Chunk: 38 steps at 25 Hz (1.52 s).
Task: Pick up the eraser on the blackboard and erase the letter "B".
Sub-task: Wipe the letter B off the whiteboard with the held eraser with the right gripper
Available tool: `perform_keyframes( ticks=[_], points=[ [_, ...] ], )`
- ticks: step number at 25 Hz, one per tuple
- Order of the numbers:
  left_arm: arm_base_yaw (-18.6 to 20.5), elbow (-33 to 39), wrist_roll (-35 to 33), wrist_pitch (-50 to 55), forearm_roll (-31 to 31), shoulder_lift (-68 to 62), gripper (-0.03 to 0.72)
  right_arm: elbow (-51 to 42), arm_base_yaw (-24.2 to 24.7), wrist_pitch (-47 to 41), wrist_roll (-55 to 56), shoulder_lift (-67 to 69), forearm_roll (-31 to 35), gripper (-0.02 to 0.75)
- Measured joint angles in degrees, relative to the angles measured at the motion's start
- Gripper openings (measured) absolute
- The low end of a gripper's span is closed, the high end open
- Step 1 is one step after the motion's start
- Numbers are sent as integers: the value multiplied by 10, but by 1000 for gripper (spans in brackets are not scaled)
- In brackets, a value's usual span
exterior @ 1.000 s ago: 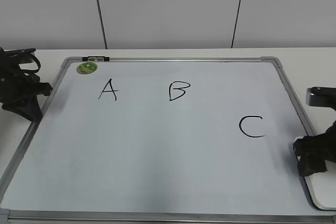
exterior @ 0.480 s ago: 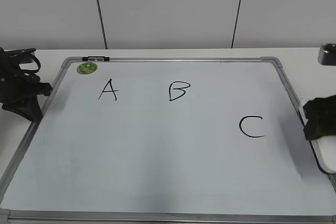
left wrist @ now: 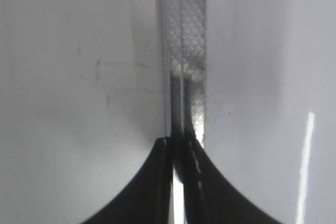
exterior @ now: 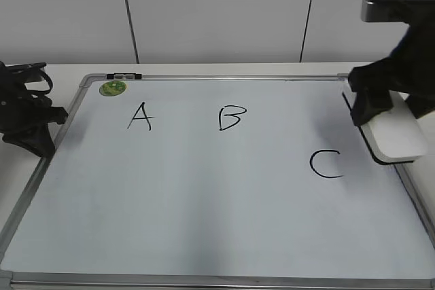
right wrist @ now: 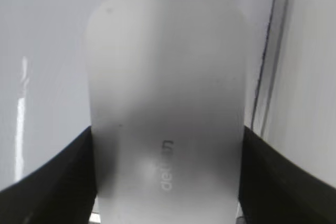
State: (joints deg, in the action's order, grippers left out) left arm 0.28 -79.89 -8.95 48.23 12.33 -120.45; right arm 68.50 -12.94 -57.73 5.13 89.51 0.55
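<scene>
The blackboard is a white board in a silver frame lying flat. The black letter "B" is in its upper middle. My right gripper is shut on the white eraser and holds it in the air over the board's upper right, above the "C". In the right wrist view the eraser fills the space between the black fingers, grey lettering up. My left gripper rests at the board's left edge, its jaws together over the frame.
A black "A" stands left of the "B". A round green magnet and a small marker lie at the board's top left corner. A white wall with dark seams is behind the table.
My right gripper has lifted the eraser from the board's lower right edge and carried it up and leftward to the upper right. The left arm has not moved.
</scene>
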Motion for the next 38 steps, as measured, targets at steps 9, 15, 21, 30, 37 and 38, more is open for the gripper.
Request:
perform_keyframes(
  ticks=[9, 15, 21, 30, 37, 38],
  points=[
    [0, 0, 0, 1, 1, 0, 11, 192, -27, -73, -1, 147, 5, 547],
    [0, 0, 0, 2, 1, 0, 11, 317, -33, -102, -1, 246, 3, 547],
    [0, 0, 0, 2, 1, 0, 11, 427, -63, -123, -1, 346, 3, 547],
    [0, -1, 0, 2, 1, 0, 11, 565, -75, -126, -2, 481, 8, 547],
    [0, -1, 0, 3, 1, 0, 11, 599, -75, -126, -2, 530, 8, 547],
    [0, -1, 0, 3, 1, 0, 11, 602, -75, -126, -2, 530, 8, 547]
  ],
)
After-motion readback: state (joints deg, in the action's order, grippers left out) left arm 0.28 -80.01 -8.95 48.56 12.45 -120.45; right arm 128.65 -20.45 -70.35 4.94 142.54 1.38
